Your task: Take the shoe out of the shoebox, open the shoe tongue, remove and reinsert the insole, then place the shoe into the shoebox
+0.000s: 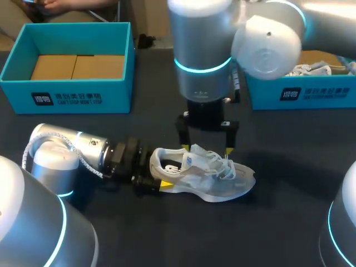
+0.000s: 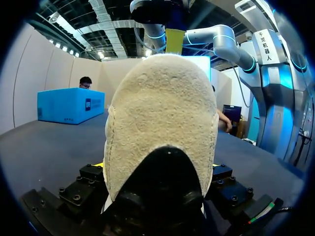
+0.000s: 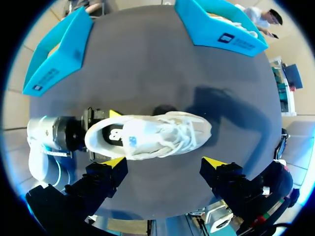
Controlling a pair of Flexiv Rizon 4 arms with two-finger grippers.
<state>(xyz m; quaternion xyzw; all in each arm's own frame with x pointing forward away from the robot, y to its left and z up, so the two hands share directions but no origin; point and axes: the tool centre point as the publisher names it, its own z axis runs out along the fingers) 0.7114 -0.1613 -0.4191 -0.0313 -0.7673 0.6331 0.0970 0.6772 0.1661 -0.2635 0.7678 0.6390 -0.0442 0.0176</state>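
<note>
- dark table [image 1: 167, 239] carries everything; all places are given from the shoe [image 1: 206, 175], which sits roughly upright mid-table, outside any box, toe to the right.
- well left of and behind the shoe: teal shoebox [image 1: 72, 97], open, cardboard in its bottom.
- at the shoe's heel: left gripper [image 1: 160, 173], lying low along the table, fingers apparently pressed on the heel from both sides.
- directly above the shoe's laced middle: right gripper [image 1: 206, 149], fingers spread wide, touching nothing.
- right of and behind the shoe: second teal box [image 1: 311, 94].
- judgement: removal is done and tongue opening is in hand. next, the right gripper needs to descend, pinch the tongue and lift it while the heel is held.
</note>
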